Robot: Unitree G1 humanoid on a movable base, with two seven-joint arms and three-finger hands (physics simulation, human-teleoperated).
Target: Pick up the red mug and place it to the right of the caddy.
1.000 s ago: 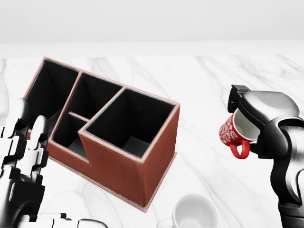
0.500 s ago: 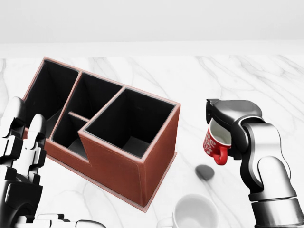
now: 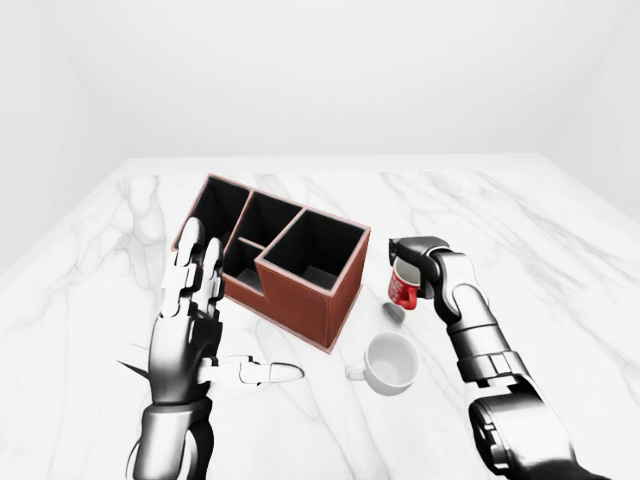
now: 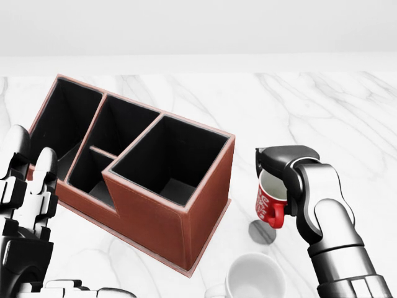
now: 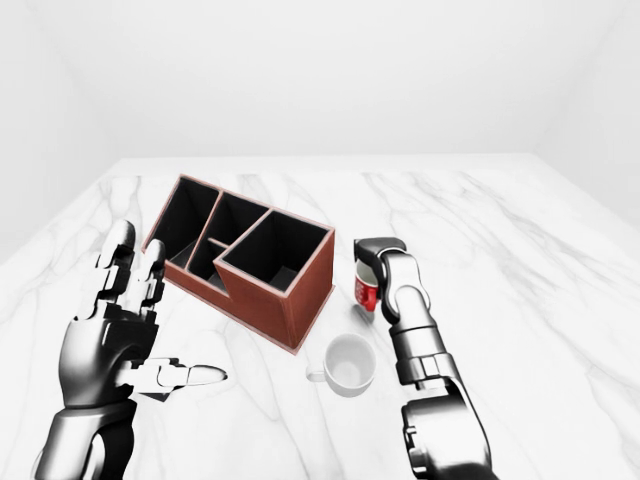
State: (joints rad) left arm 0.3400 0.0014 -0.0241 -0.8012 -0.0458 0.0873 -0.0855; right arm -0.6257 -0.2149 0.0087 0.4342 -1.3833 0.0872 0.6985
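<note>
White marble table: my right hand grips the upright red mug just above it, at the caddy's three o'clock.

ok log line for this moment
right hand: shut on red mug | mug: above table, right of caddy | left hand: open, idle

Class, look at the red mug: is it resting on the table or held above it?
Held above it: the red mug hangs in the right hand, its shadow apart below on the table.
</note>
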